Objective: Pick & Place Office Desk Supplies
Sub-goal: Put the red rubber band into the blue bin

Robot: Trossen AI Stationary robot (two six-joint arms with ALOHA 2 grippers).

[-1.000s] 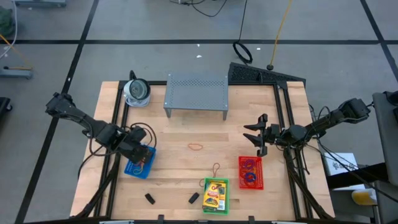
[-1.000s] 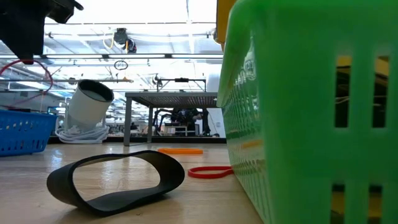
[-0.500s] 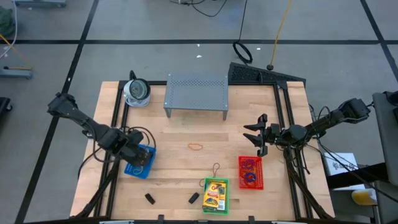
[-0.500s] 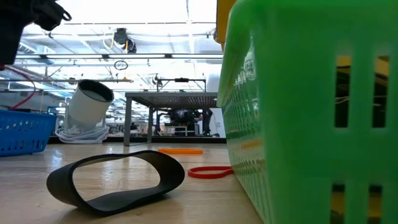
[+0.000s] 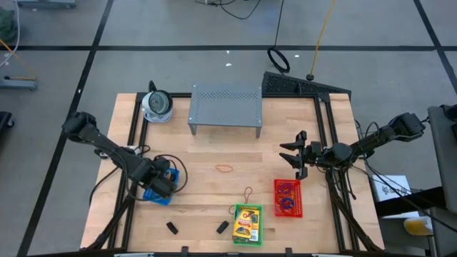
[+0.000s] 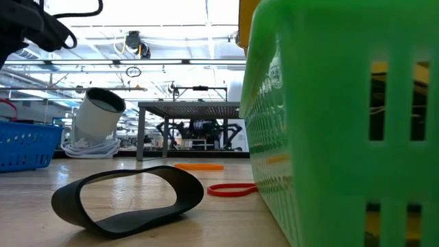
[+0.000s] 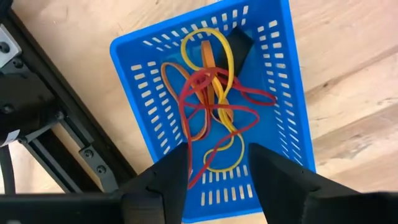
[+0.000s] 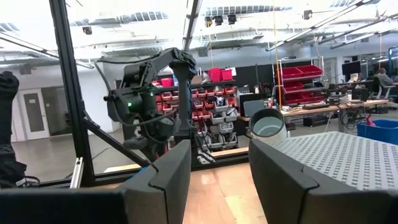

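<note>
A blue basket (image 7: 211,106) near the table's left edge holds a tangle of red, orange and yellow rubber bands (image 7: 210,93) and a black piece (image 7: 239,43). My left gripper (image 7: 219,158) hangs open above it, pointing down, nothing between its fingers; in the high view it (image 5: 161,183) covers part of the basket. My right gripper (image 5: 296,154) waits open at the table's right side, above the red basket (image 5: 288,198). An orange band (image 5: 225,169) lies mid-table and a brown one (image 5: 248,193) beside the green basket (image 5: 248,223). Two wide black rubber bands lie near the front edge.
A grey perforated shelf (image 5: 225,107) stands at the table's far middle, with a round white-grey object (image 5: 157,105) to its left. The green basket holds a yellow-orange crayon box (image 5: 247,221). Black frame rails (image 5: 130,143) run along both table sides.
My left gripper has come down and toward the table's near edge, and it has tipped more steeply downward. It now stands right over the blue basket, still open. My right gripper has kept still.
</note>
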